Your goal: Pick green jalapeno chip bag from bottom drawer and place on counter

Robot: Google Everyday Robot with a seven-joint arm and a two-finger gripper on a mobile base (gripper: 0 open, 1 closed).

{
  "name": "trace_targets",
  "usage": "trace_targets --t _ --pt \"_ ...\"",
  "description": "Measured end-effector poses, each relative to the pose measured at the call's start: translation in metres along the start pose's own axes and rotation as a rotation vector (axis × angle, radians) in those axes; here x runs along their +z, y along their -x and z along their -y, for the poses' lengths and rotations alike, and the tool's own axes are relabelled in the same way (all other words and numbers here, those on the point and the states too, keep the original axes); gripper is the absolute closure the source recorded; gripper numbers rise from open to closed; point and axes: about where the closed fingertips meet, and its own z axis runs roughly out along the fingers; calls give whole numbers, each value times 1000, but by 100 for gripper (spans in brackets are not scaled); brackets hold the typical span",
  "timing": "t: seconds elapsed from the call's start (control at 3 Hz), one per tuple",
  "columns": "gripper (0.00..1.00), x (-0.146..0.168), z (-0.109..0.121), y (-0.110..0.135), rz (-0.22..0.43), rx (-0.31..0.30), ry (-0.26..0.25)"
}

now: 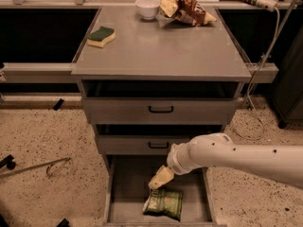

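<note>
Below front edge of counter: bottom drawer, open, plain grey tray sticking out toward the camera. Inside it, toward the front and slightly right of centre: green jalapeno chip bag, flat on the drawer floor, glossy, pale lettering, not lifted. Just above the bag's upper left corner: gripper, cream-coloured, angled down and left into the drawer, tip very near the bag, contact or a small gap impossible to tell. Gripper opening, wide or narrow: cannot tell; nothing seen held. White arm coming in from the right side of the view, crossing over the drawer's right wall, wrist level with the middle drawer. Above that, top drawer; both shallow, grey, black handles, a dark gap over each front. On the counter, near left edge, back half: yellow sponge, green scouring side up. At back edge, about centre: white bowl, upright. Just beside the bowl, toward back right corner: brown-and-cream snack bag, crumpled, lying on its side. Past right edge of counter: pale cable hanging down toward the speckled floor. Left of the cabinet, on that floor: thin metal rod with a hooked end, well apart from the drawers.
</note>
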Motion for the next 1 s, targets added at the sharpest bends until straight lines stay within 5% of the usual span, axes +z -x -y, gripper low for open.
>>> trace_targets --t 0.67,1.0 --pt "0 12 10 -11 18 16 -28" --pt "0 32 35 -41 54 62 -24"
